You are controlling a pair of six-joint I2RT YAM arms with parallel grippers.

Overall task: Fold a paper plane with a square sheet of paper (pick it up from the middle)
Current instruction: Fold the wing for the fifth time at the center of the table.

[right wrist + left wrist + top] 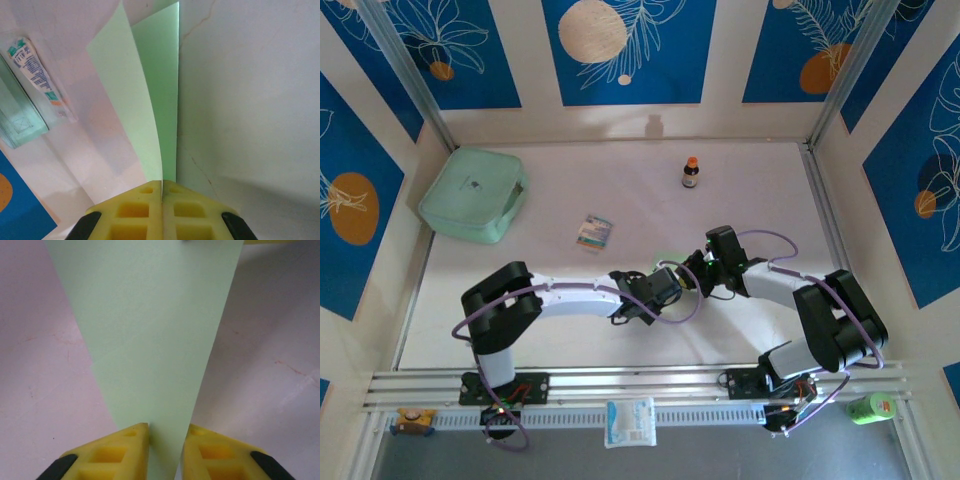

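Observation:
The square sheet of paper [669, 261] is pale lime-green and hangs partly folded at the table's middle, between both grippers. My right gripper [162, 184] is shut on the sheet's near edge. In the right wrist view the paper [150, 100] rises from it as two layers that curl apart. My left gripper [168, 430] stands narrowly open. In the left wrist view the sheet [150, 330] tapers down into the gap between its yellow fingertips [135, 440], close to the left pad. From above, the left gripper [677, 283] and right gripper [694, 272] nearly meet.
A mint-green rounded box [473, 193] sits at the back left. A striped packet [593, 232] lies just behind the grippers, and a small brown bottle [691, 172] stands at the back. The white table [760, 190] is walled on three sides.

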